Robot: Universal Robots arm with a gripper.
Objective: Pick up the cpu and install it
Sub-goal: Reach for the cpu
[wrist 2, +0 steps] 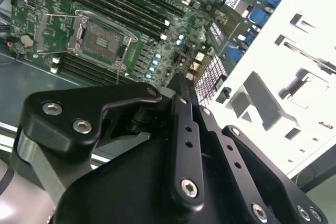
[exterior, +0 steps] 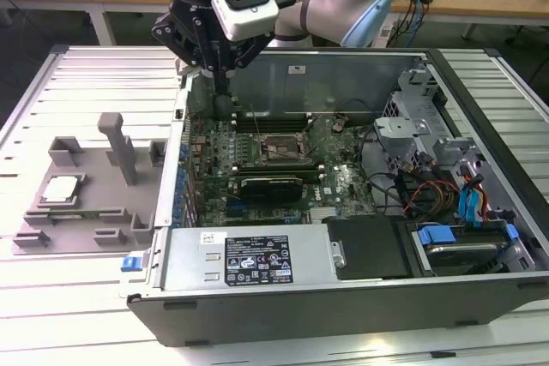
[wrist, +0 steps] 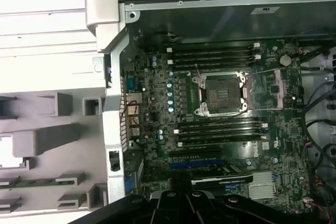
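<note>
1. Starting at the cpu [exterior: 62, 188]: it lies flat in its pocket on the grey fixture [exterior: 103, 216], outside the case, at the exterior view's left. It has not been picked. It is thin and sits low, so I judge a shallow or off-centre pinch could slip off its edges or tip it in the pocket.
2. Gripper [exterior: 223, 102]: the fingers are together with nothing between them. It hangs over the case wall [exterior: 182, 156], well apart from the cpu. If I bring it down on the chip without parting the fingers first, the tips would land on the metal top and could scratch it.
3. Post [exterior: 117, 150]: it stands upright on the fixture and, in the exterior view, lies between gripper and cpu. A low, straight traverse could clip it and shift the whole fixture, throwing off my pick position.
4. Case wall: the tips hang just above its rim near the back corner. A sideways move with no lift first risks a strike.
5. Socket [wrist: 220, 90]: it looks open and empty in the first wrist view. A cpu set down tilted or turned the wrong way could bend the contacts. The chip's corner marking is too small to tell from here.
6. Card [exterior: 270, 186]: it sits apart from the socket, with a bank of memory slots between them. That leaves some room for the fingers there, but I could still snag it if I come in skewed.
</note>
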